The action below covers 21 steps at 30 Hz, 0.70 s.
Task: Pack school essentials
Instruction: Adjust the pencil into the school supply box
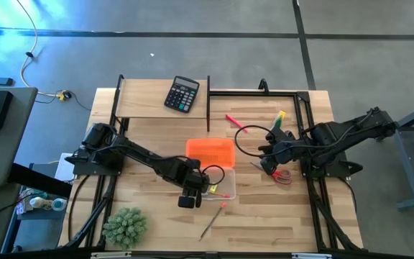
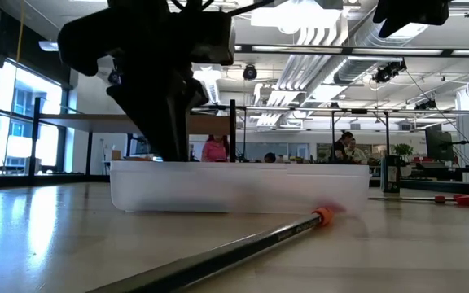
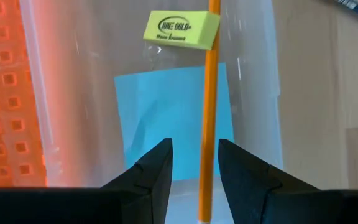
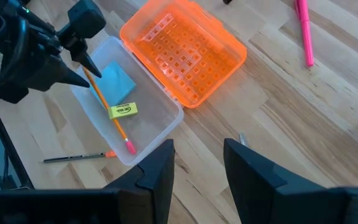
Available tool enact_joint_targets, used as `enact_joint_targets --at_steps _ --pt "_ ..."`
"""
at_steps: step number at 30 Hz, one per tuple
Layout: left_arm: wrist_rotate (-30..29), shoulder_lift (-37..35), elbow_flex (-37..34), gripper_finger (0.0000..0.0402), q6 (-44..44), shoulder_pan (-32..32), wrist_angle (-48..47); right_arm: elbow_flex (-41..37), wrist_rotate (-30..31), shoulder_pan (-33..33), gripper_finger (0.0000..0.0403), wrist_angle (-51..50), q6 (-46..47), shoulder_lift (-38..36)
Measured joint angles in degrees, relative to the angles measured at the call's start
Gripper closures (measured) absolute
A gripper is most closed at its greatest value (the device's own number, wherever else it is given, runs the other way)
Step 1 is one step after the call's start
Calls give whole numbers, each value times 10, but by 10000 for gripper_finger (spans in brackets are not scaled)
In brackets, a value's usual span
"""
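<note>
A clear plastic box (image 4: 166, 121) sits on the table and holds a pale blue note pad (image 3: 166, 112) and a yellow-green eraser (image 3: 180, 28). An orange pencil (image 3: 209, 93) slants into the box, its pink end (image 4: 130, 147) down inside. My left gripper (image 3: 194, 149) hovers open over the box, with the pencil running between its fingers. My right gripper (image 4: 197, 155) is open above bare table, near the red-handled scissors (image 1: 280, 173). The pink pen (image 4: 304, 31), the crayon box (image 1: 279, 119) and a dark pencil (image 1: 212, 219) lie on the table. My left gripper stands with its fingers on either side of the orange pencil's upper part (image 3: 206, 168), coming from above. The gap is far wider than the pencil, which runs close to one finger (image 3: 229, 158). I cannot tell whether they touch.
An orange perforated lid or tray (image 1: 210, 152) lies beside the clear box on its far side. A black calculator (image 1: 182, 93) sits on the raised shelf at the far edge. A spiky green plant (image 1: 124, 226) stands at the near left corner. In the low view, people are seen in the room beyond.
</note>
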Motion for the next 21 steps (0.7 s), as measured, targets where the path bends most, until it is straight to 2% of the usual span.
enact_joint_targets --at_steps 21 --pt "20 24 0 284 18 7 -14 0 0 0 274 0 0 0"
